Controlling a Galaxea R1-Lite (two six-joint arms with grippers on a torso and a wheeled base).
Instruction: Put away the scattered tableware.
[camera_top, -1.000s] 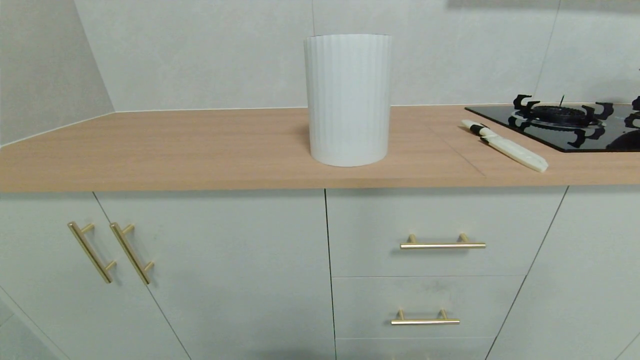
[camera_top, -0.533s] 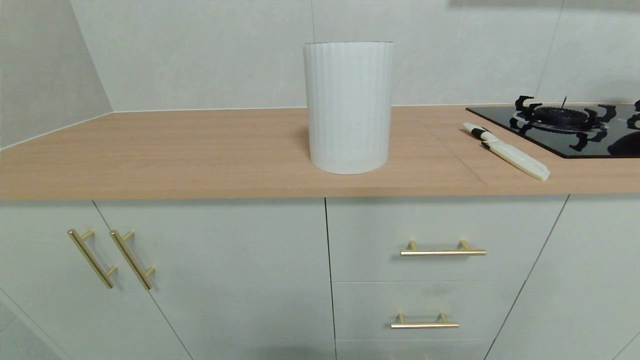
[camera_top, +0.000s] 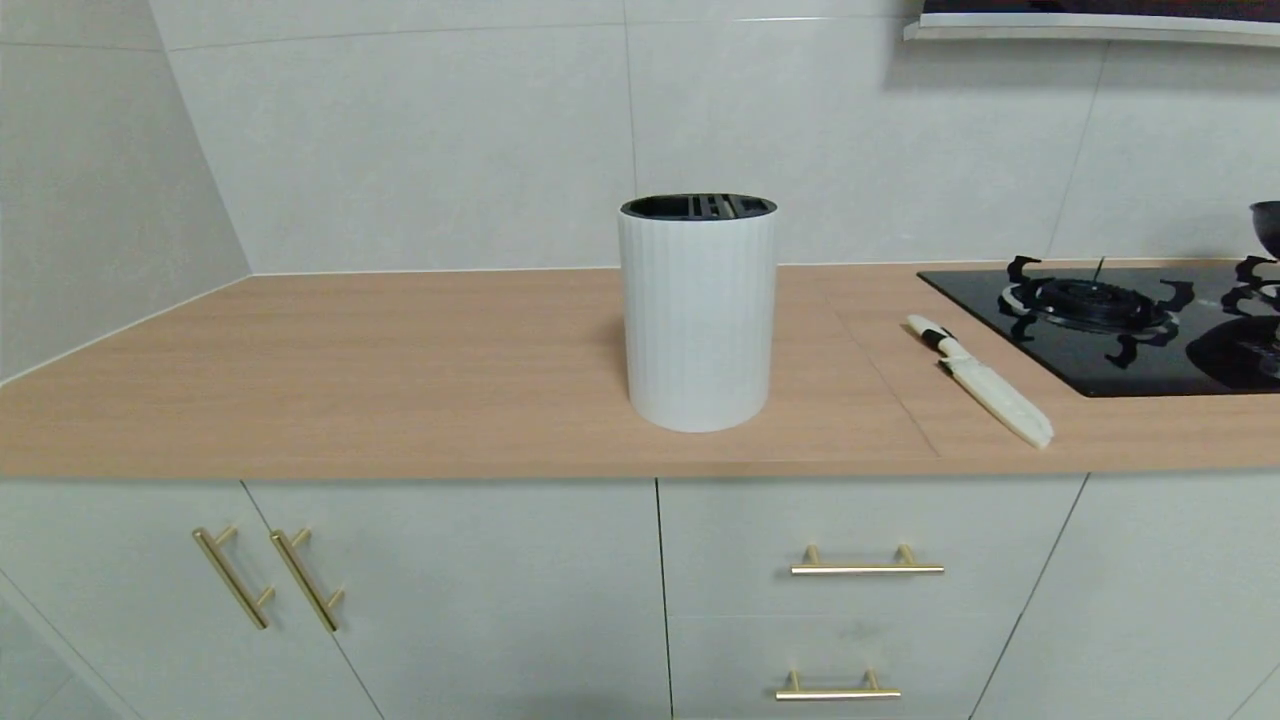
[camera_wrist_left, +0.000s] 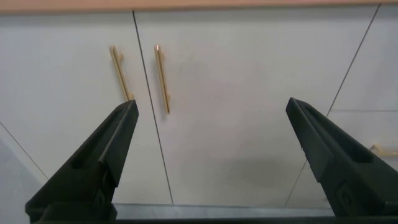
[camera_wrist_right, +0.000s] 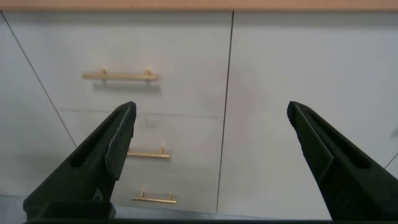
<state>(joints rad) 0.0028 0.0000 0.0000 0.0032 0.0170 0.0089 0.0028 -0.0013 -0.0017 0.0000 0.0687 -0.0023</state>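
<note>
Jaws on the left gripper (camera_wrist_left: 210, 106) and right gripper (camera_wrist_right: 210, 107) stand wide apart and empty, low before the pale cabinet fronts (camera_wrist_left: 249, 93). On the wooden surface (camera_top: 400, 380) above, a white knife with a black band (camera_top: 985, 385) lies flat at right, just beside the black glass hob (camera_top: 1100, 340). Left of it stands a white ribbed cylindrical holder with a slotted black top (camera_top: 698, 320). Lying so flat, the knife may skid from a pinch, and a misaimed blade could topple the holder.

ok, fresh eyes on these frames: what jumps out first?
A tall white ribbed holder with a black slotted top stands midway along the wooden counter. To its right a pale knife lies flat beside the black stove. The left gripper and right gripper are open, facing the cabinets below.
</note>
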